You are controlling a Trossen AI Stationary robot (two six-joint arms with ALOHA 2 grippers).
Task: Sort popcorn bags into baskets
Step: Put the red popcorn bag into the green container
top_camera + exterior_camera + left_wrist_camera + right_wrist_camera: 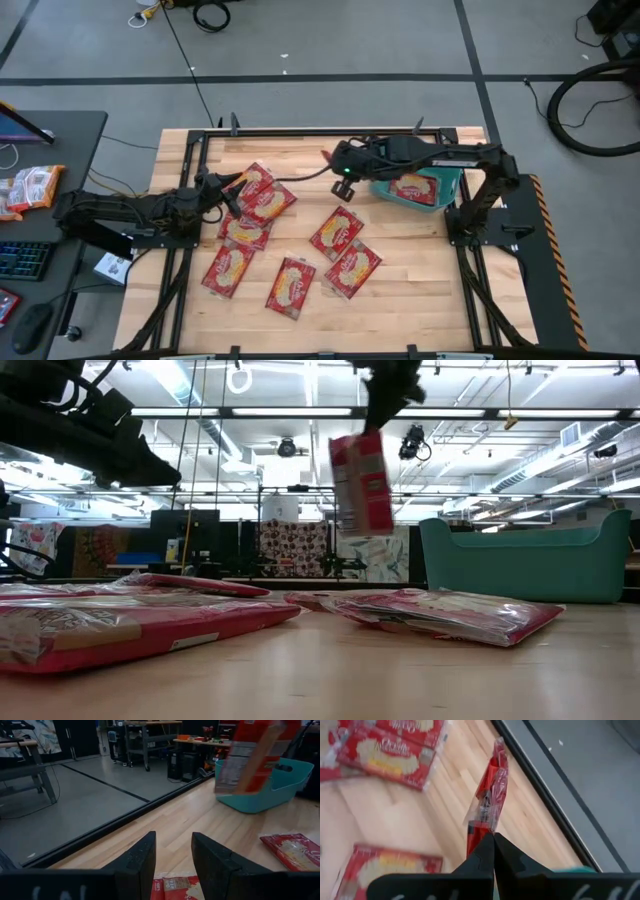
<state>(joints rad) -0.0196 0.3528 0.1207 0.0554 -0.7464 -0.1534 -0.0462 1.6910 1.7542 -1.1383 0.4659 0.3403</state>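
Right now we've got one popcorn bag (361,482) pinched and airborne, on the way to the basket (418,187).
Largest first: the teal basket sits at the table's right-rear corner with one red packet already inside, walls plain and rigid. Loose packets (336,232) lie flat across the middle and left of the table. Our right gripper (493,836) is clamped tight on the top edge of the lifted bag, which hangs down and sways edge-on, so we judge it light, thin and floppy, with slick film; grab at the crimped seam, not the puffy middle. Left gripper (173,852) hovers well above the left-hand packets, fingers spread, nothing between them.
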